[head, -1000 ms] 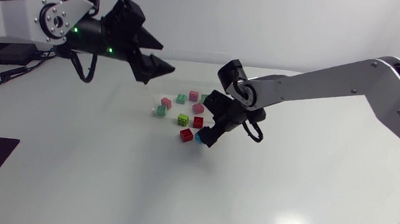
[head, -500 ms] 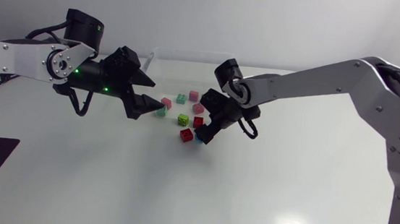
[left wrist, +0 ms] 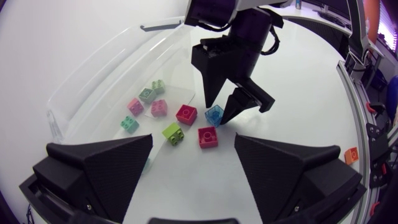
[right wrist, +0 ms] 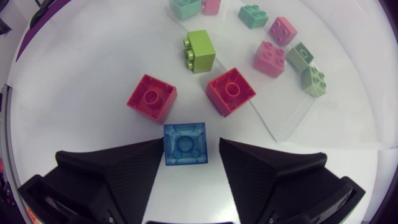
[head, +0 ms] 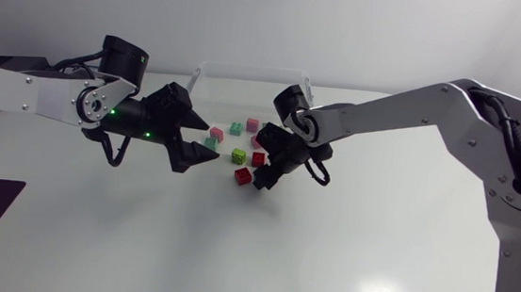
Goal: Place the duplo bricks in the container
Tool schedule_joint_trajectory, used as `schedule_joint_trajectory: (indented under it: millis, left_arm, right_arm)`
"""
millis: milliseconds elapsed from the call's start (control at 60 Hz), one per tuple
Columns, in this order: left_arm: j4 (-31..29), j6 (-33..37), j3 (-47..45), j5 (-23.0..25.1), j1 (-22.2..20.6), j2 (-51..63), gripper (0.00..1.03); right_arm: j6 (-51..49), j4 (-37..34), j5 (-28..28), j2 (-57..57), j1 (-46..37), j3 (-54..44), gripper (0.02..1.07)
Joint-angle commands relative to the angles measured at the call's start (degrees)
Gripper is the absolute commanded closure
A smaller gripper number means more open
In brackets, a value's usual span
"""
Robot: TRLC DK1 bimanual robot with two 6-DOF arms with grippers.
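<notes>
Blue translucent brick [right wrist: 185,144] sat on the white table [head: 373,260] between the fingers of the right gripper [right wrist: 190,152]. The fingers were spread, with a gap visible on one side of the brick, so nothing was pinched. Two red bricks [right wrist: 152,96] [right wrist: 231,91] lay just ahead of that gripper, and a lime brick [right wrist: 200,51] lay beyond them. Pink bricks [right wrist: 270,58] and mint bricks [right wrist: 253,15] were scattered farther on, inside the clear container [head: 248,72] at the table's back edge. The left gripper [left wrist: 193,146] hung above the table beside the cluster. Its fingers were wide apart and held nothing, and its tips pointed toward the bricks.
</notes>
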Motion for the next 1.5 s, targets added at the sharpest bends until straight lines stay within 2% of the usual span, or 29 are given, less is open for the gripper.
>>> schedule_joint_trajectory:
  millis: [0,317,667,1050,1483]
  left_arm:
    - [1.2,1.1,-1.2,0.7,-0.5,1.7,0.12]
    - [1.7,1.1,-1.7,0.6,-2.3,4.2,0.12]
    - [2.2,1.0,0.7,-2.6,-7.6,10.5,0.12]
    - [5.7,1.0,4.6,-2.8,-6.9,19.2,0.12]
    - [10.3,-1.2,8.0,-4.4,-7.1,23.8,0.12]
  right_arm:
    - [-1.2,0.3,-0.2,1.3,0.4,0.3,0.73]
    - [-1.7,0.0,0.1,-4.8,0.2,-4.7,0.75]
    - [-1.5,-0.3,0.1,-19.0,-1.3,-13.3,0.75]
    - [-1.2,-1.5,0.0,-30.0,-1.4,-18.5,0.75]
    - [-1.5,-4.1,-1.6,-36.6,-3.6,-18.7,0.75]
